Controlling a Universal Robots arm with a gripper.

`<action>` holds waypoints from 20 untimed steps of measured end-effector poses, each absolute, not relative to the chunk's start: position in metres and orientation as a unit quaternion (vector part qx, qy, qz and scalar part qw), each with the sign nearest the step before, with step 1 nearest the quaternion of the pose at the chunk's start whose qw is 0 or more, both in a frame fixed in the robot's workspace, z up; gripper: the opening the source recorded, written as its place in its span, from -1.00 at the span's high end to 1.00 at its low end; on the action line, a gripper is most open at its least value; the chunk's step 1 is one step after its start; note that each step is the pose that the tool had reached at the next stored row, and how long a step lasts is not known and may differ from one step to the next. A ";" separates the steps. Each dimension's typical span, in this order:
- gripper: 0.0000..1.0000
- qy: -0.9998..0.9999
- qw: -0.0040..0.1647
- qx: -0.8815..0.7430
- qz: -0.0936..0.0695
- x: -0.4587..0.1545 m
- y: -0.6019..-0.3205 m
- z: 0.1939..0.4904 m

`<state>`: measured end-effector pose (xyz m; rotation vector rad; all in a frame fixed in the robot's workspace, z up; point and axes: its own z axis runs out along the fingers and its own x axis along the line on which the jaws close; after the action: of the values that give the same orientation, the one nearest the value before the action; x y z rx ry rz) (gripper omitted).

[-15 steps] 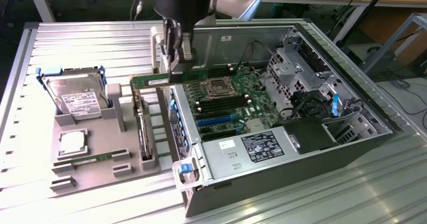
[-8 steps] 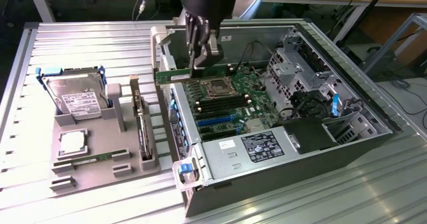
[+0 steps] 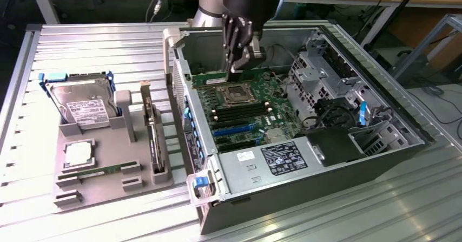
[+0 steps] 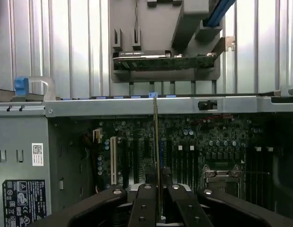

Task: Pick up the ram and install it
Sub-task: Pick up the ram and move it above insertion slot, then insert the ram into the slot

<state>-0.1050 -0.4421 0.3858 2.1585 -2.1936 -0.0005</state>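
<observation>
Inside the open case (image 3: 289, 163), above the motherboard (image 3: 249, 115), the fingers (image 4: 144, 204) are clamped on the ram (image 4: 156, 142), held edge-on.

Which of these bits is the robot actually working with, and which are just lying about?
In the job: gripper, the ram it grips, motherboard.
Lying about: hard drive, processor chip, expansion card, second ram stick.
</observation>
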 end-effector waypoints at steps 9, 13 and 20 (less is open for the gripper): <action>0.71 -0.712 -0.001 0.702 -0.034 -0.028 -0.441 0.384; 0.71 -0.712 -0.001 0.702 -0.034 -0.026 -0.441 0.384; 0.71 -0.712 -0.001 0.702 -0.034 -0.026 -0.441 0.384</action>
<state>-0.0261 -0.4413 0.3841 2.2061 -2.2379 -0.1071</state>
